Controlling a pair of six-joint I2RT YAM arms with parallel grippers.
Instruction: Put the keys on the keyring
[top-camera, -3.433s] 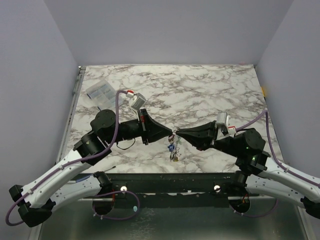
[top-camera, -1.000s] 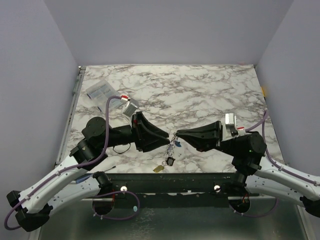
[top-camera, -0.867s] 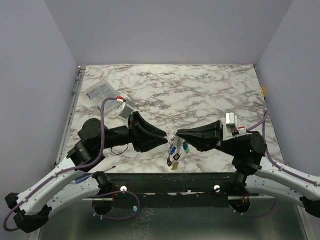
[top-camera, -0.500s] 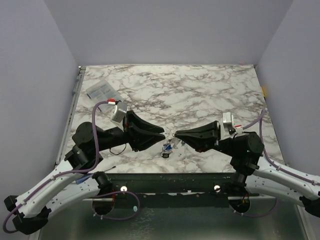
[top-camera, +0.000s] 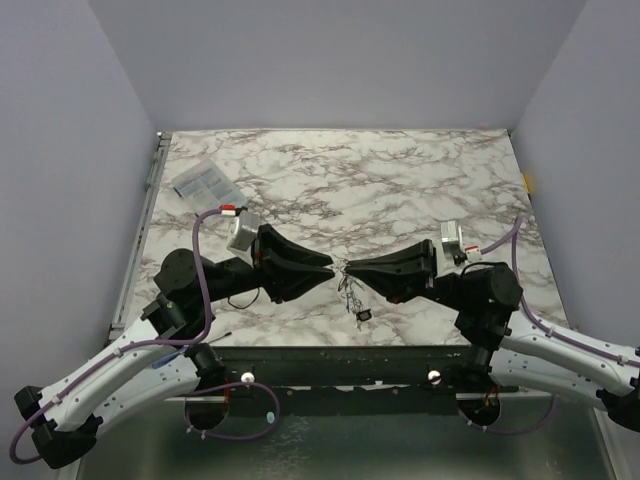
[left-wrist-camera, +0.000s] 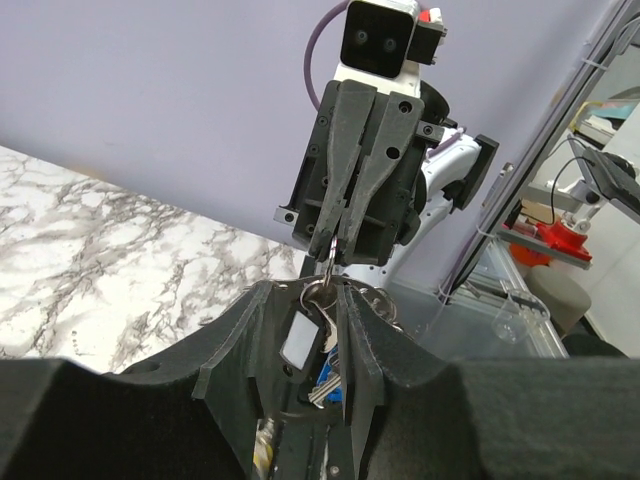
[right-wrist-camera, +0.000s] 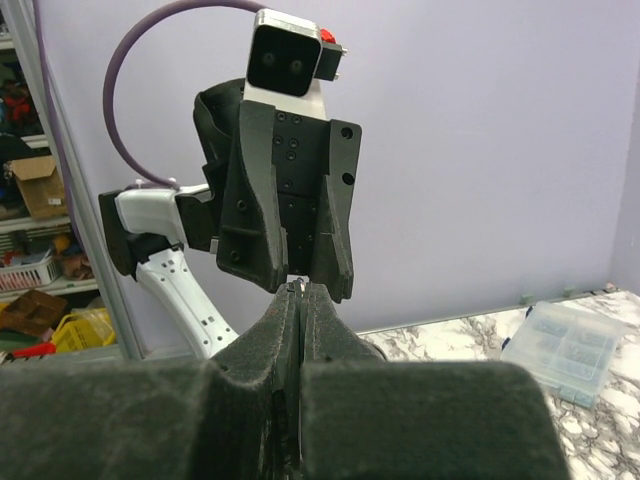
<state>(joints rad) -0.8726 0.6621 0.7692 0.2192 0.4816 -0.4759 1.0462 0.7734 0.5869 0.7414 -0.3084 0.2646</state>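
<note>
Keys (left-wrist-camera: 322, 372): bunched, hanging from the keyring (left-wrist-camera: 325, 287). One blue head visible low in the bunch; a pale rectangular tag (left-wrist-camera: 298, 340) hangs with them. Other head colours not resolvable.

Keyring: its top runs up into the tips of the right tool (left-wrist-camera: 335, 248). That tool's fingers are pressed together on the ring; the right wrist view shows no gap between them.

Position relative to left tool (left-wrist-camera: 300, 292): ring and bunch sit in the gap between its two fingers, nearer the right-hand finger in the left wrist view. Fingers stand apart, one on each side of the bunch. A gap shows on the tag's left side. Contact on the other side: cannot tell.

From above: the two tools meet tip to tip over the near-middle of the table (top-camera: 400, 180), left tool coming from the left, right tool from the right. The bunch shows just below the meeting point, toward the near edge, with a small dark piece at its lowest end. Whether that end touches the table: cannot tell.

Packet (top-camera: 200, 182): clear, at the far left corner of the table, well apart from both tools.
</note>
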